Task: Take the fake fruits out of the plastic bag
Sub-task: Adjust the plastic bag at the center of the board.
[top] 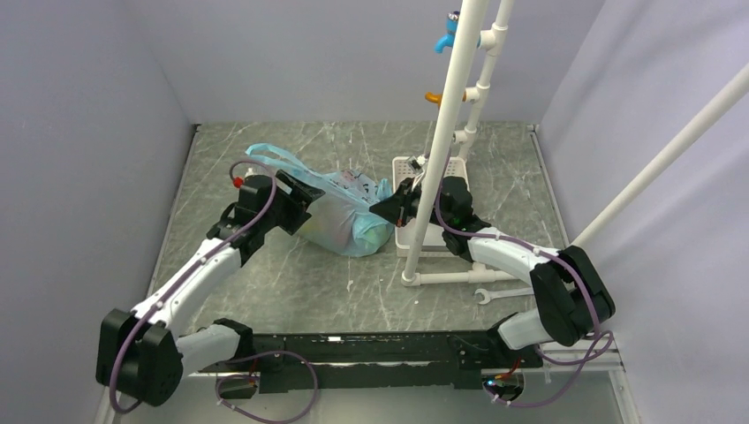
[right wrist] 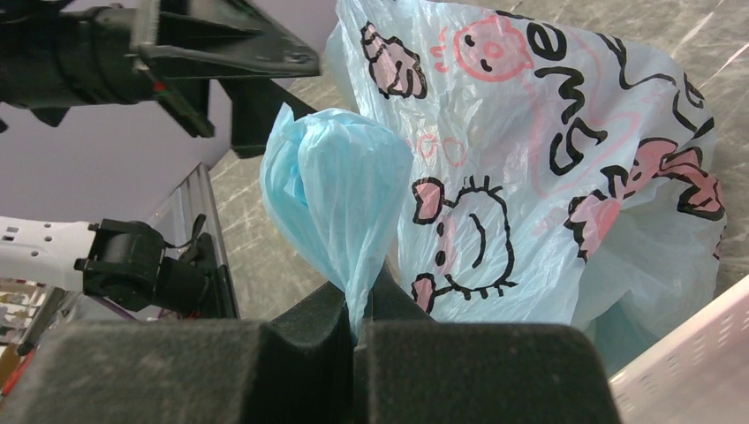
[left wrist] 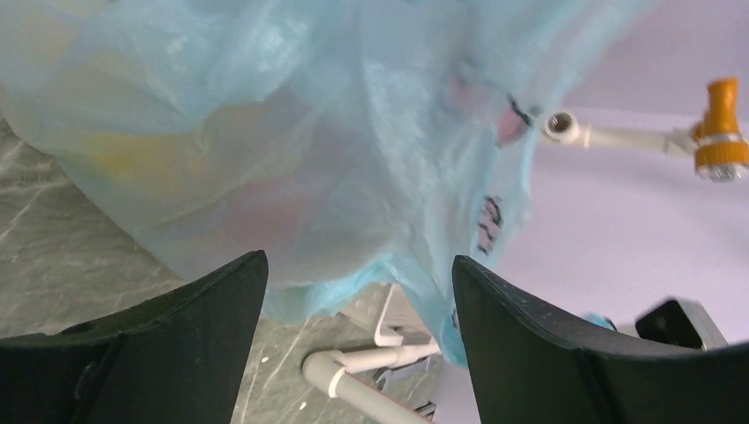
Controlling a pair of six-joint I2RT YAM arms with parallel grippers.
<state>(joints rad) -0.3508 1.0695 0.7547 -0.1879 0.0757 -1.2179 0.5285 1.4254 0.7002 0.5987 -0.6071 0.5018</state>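
Note:
The light-blue plastic bag lies bulging on the table between both grippers. My right gripper is shut on a bunched blue fold of the bag; its jaws pinch the plastic tight. The bag's printed side shows pink and black cartoon marks. My left gripper is open at the bag's left side. In the left wrist view the bag hangs just beyond the fingertips. The fake fruits are inside the bag. They show only as faint yellow and reddish tints through the plastic.
A white PVC pipe frame stands right of the bag, its base pipe on the table. A white slotted basket sits behind the frame. A wrench lies near the right arm. Orange and blue fittings hang on the frame.

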